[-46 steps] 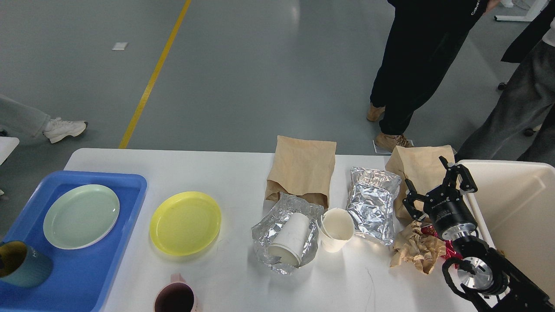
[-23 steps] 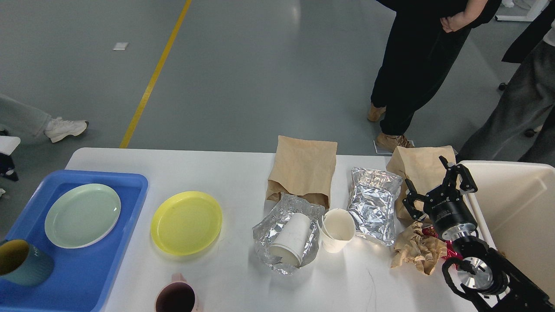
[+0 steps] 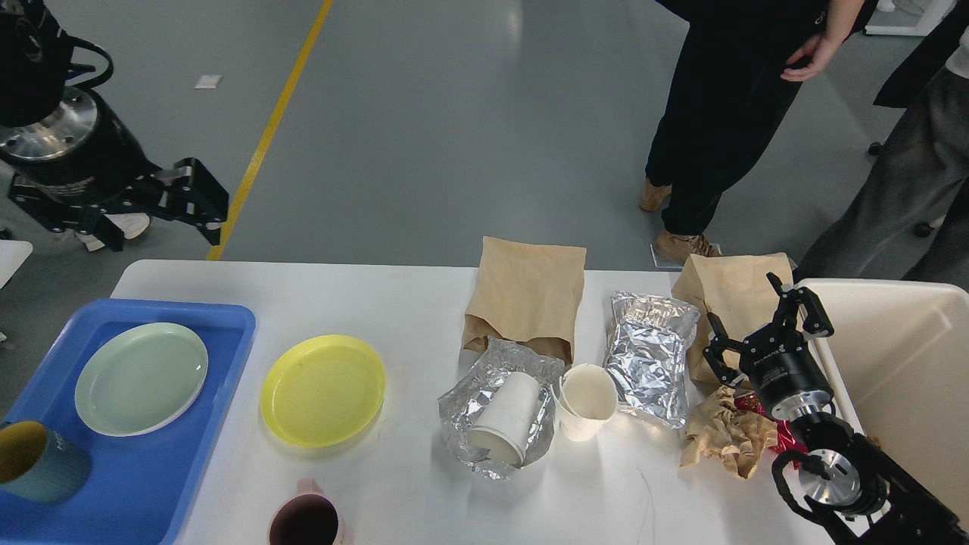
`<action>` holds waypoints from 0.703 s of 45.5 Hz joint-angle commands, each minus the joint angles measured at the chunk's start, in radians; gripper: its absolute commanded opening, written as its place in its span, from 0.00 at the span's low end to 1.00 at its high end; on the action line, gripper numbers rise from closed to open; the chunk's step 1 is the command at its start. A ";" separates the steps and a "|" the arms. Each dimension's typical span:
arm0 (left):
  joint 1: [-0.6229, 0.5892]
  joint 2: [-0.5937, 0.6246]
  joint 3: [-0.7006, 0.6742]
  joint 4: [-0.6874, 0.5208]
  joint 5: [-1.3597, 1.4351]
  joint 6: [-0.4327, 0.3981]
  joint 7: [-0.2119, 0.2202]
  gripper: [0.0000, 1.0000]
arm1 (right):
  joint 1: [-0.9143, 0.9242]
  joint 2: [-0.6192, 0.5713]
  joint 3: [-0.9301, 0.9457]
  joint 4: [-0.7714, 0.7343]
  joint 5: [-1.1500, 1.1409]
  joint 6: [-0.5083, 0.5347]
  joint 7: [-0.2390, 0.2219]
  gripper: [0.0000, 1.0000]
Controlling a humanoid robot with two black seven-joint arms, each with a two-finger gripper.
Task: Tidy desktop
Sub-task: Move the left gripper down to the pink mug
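The white desktop (image 3: 394,303) carries litter and dishes. A yellow plate (image 3: 323,389) lies left of centre, and a pink mug (image 3: 304,521) stands at the front edge. Two brown paper bags (image 3: 528,295) (image 3: 730,286) lie at the back. Between them is a foil pouch (image 3: 651,365). Another foil pouch (image 3: 484,412) holds a tipped paper cup (image 3: 506,418), beside an upright paper cup (image 3: 586,401). Crumpled brown paper (image 3: 725,439) lies at the right. My right gripper (image 3: 759,327) hovers open above the right bag's front end, empty. My left gripper (image 3: 151,213) hangs open and empty above the floor beyond the table's far left corner.
A blue tray (image 3: 227,325) at the left holds a green plate (image 3: 141,378) and a teal mug (image 3: 38,462). A cream bin (image 3: 901,356) stands at the right edge. People stand on the floor beyond the table's far right side.
My left arm has swung into view at the upper left, its gripper empty. The right arm and the things on the table have stayed put.
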 commanded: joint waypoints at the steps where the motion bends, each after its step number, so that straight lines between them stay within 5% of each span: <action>1: -0.121 -0.105 -0.020 -0.200 -0.058 0.092 -0.004 0.96 | 0.000 0.000 0.000 0.000 0.000 0.000 0.000 1.00; 9: -0.198 -0.098 -0.083 -0.309 -0.071 0.106 -0.013 0.96 | 0.000 0.000 0.000 0.000 0.000 0.000 -0.001 1.00; 14: -0.192 -0.093 -0.074 -0.308 -0.074 0.105 -0.048 0.96 | 0.000 0.000 0.000 0.000 0.000 0.000 0.000 1.00; 22: -0.163 -0.058 -0.072 -0.302 -0.069 0.025 -0.053 0.96 | 0.000 0.000 0.000 0.000 0.000 0.000 0.000 1.00; 32: -0.095 0.001 -0.078 -0.280 -0.068 0.023 -0.062 0.96 | 0.000 0.000 0.000 0.000 0.000 0.000 0.000 1.00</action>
